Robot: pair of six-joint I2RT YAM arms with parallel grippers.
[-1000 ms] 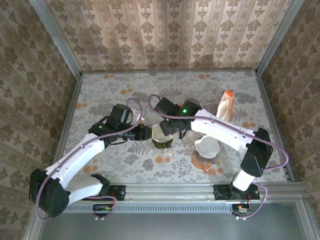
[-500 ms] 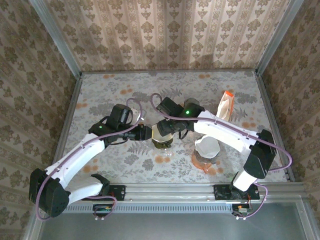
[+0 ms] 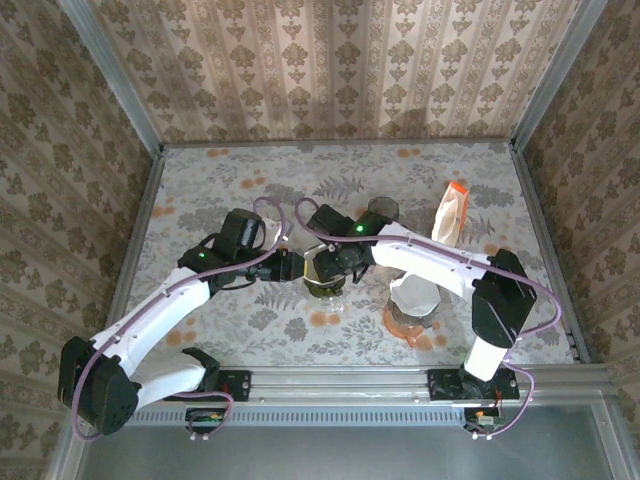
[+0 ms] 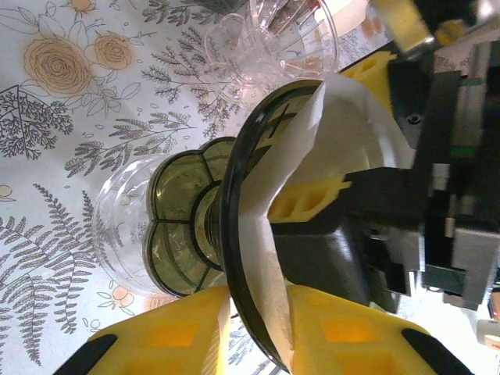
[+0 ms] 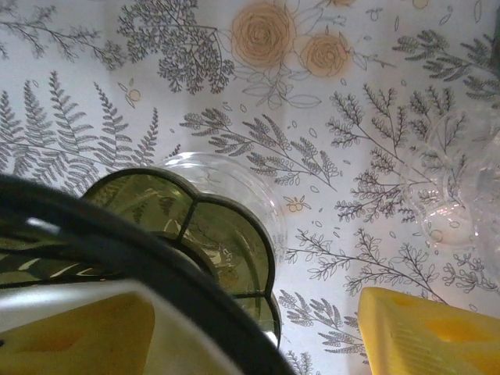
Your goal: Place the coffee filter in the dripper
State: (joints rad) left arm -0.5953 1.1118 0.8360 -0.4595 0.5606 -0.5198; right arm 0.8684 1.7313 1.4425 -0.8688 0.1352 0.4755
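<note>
your right arm point(image 3: 440, 265) has swung toward 9 o'clock, further over the dripper point(image 3: 325, 283) near the desk point(image 3: 220, 180) centre. your left fingers point(image 4: 180, 336) pinch the dripper's rim and the coffee filter point(image 4: 344, 133) together at its 9 o'clock side. your right fingers point(image 5: 422, 328) are spread, one pressed inside the filter, which lies within the rim.

No readable txt, labels, brand names, nos. or signs in any view.
</note>
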